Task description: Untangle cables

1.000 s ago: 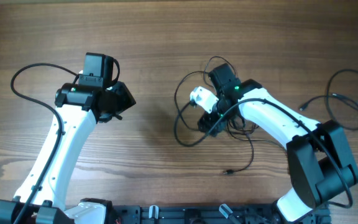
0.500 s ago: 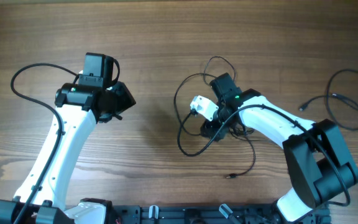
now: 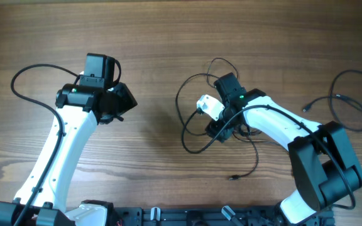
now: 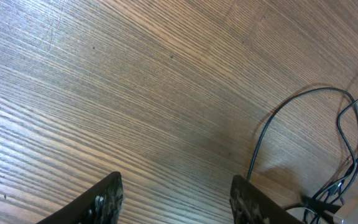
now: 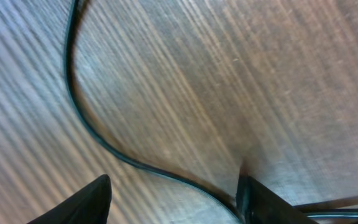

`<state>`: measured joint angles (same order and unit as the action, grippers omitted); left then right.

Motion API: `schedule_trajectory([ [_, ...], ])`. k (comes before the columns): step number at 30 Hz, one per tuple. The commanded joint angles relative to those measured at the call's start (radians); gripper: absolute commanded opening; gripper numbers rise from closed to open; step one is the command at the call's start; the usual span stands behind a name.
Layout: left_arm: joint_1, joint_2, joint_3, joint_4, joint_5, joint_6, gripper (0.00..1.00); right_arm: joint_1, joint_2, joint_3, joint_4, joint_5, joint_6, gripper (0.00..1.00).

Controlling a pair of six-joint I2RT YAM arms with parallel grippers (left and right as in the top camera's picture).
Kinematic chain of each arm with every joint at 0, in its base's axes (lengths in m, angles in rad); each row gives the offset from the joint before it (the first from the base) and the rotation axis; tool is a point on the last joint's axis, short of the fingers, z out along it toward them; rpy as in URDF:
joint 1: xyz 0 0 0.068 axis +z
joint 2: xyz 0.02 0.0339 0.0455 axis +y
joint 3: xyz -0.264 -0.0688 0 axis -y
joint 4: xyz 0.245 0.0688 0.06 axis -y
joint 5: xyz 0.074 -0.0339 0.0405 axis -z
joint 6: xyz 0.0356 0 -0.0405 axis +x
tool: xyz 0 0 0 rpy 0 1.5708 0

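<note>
The cables (image 3: 193,116) are thin black wires lying in a tangle of loose loops at the table's centre right, with one plug end (image 3: 231,177) trailing toward the front. My right gripper (image 3: 213,130) is down in the tangle. In the right wrist view it (image 5: 173,205) stands open, and one cable (image 5: 82,121) curves across the wood between the fingers and meets the right finger (image 5: 260,202). My left gripper (image 3: 126,102) hovers well left of the tangle. In the left wrist view it (image 4: 179,202) is open and empty, with cable loops (image 4: 278,121) off to its right.
A separate thin black wire (image 3: 351,103) loops near the right table edge. The left arm's own thicker cable (image 3: 24,78) arcs at the far left. Bare wooden table (image 3: 156,144) lies between the two grippers.
The right wrist has shifted slightly toward the front and right within the tangle, and the loops and trailing plug end moved a little with it. The left arm has not moved.
</note>
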<state>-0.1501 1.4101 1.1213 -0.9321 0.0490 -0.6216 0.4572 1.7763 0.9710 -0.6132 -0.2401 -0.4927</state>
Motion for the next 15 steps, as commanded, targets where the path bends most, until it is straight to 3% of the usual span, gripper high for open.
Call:
schedule_trajectory([
  [1,0.002,0.004,0.005,0.0,-0.02,0.016,0.57,0.003,0.02,-0.028,-0.085,-0.073,0.134,0.63],
  [4,0.002,0.004,0.005,0.0,-0.02,0.016,0.57,0.003,0.02,-0.028,-0.153,-0.06,0.119,0.63],
  [6,0.002,0.004,0.005,-0.001,-0.02,0.016,0.57,0.003,0.02,-0.028,-0.159,-0.078,0.135,0.52],
  [7,0.002,0.004,0.005,-0.001,-0.02,0.016,0.57,0.004,0.02,-0.028,-0.161,-0.112,0.137,0.52],
  [12,0.002,0.004,0.005,0.0,-0.02,0.016,0.57,0.005,0.02,-0.028,-0.156,-0.227,0.13,0.51],
  [15,0.002,0.004,0.005,0.0,-0.02,0.016,0.57,0.004,0.02,-0.027,-0.005,-0.146,0.24,0.56],
])
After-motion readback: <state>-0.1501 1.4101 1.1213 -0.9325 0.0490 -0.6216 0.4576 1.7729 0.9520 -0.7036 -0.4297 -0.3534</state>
